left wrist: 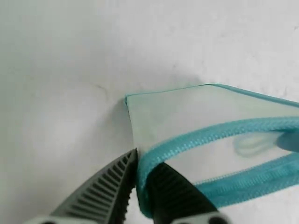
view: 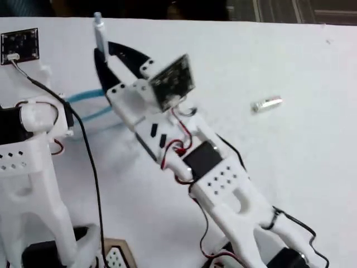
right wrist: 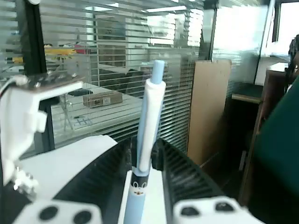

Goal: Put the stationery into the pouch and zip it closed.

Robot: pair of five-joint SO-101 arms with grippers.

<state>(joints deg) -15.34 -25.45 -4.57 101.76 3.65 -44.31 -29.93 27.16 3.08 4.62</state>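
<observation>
While I am pinching the zipper edge of the pouch on the table with the left gripper, I am holding the blue pen clamped in the right gripper, raised near the pouch.

Left claw pinched tight, low — right claw clamped too, raised, tilted up.

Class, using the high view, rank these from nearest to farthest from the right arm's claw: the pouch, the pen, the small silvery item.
1. The pen: held upright in the right claw itself.
2. The pouch: close beside the claw, its teal zip edge showing.
3. The small silvery item: far off toward the picture's right, lying alone.
</observation>
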